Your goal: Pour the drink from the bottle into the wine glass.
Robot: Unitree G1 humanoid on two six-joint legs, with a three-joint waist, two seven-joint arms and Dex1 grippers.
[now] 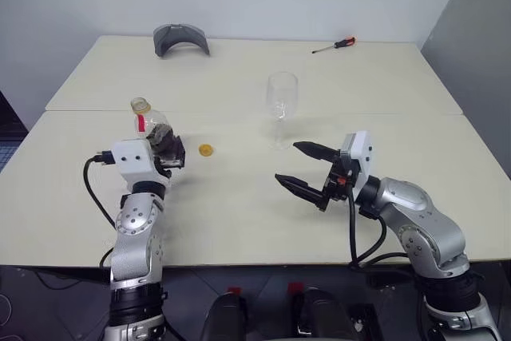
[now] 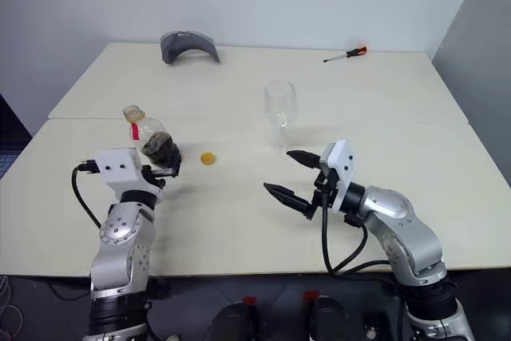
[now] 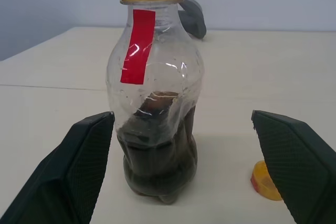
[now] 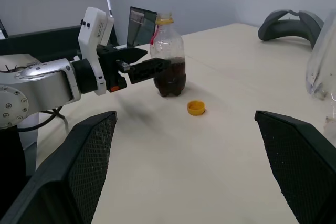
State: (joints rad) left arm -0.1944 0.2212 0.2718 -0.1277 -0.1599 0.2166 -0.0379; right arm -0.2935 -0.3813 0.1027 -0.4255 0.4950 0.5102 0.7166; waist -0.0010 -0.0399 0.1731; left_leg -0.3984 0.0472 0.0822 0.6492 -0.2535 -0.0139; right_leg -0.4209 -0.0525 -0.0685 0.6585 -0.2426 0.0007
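right gripper (image 1: 305, 167): nearest the robot, hovering off the table, fingers spread wide and empty, aimed across toward the left side. Not needed for the grasp; best kept clear of the glass.

left gripper (image 2: 166, 164): fingers wide apart, holding nothing. In the left wrist view both pads (image 3: 79, 156) flank the bottle with gaps either side, no contact showing.

bottle (image 3: 156, 103): upright on the table between the left fingers, sitting nearer one pad than the other. Neck open, yellow ring left on it, red strip label under that.

drink (image 3: 157, 166): dark, fills only the lower part of the body.

step in hand: grasp approach, judged from the open fingers bracketing the bottle.

how to do it well: centre the bottle between the pads before closing, or the near pad probably shoves it first. Clamp on the rounded lower body, below the label. Wall looks thin and dented, so a firm but moderate squeeze should do.

yellow cap (image 1: 206, 150): lying on the table just beside the bottle, toward the glass. Should stay out of the finger sweep.

table (image 1: 239, 221): pale top, seam running across it behind the bottle.

wine glass (image 1: 281, 105): upright, looks empty, well apart from the bottle and beyond the right gripper. Thin stem, likely tips easily; pour should come down from above the rim.

far edge: grey curved object (image 1: 181, 39) and a screwdriver (image 1: 334, 45), both off the work path.
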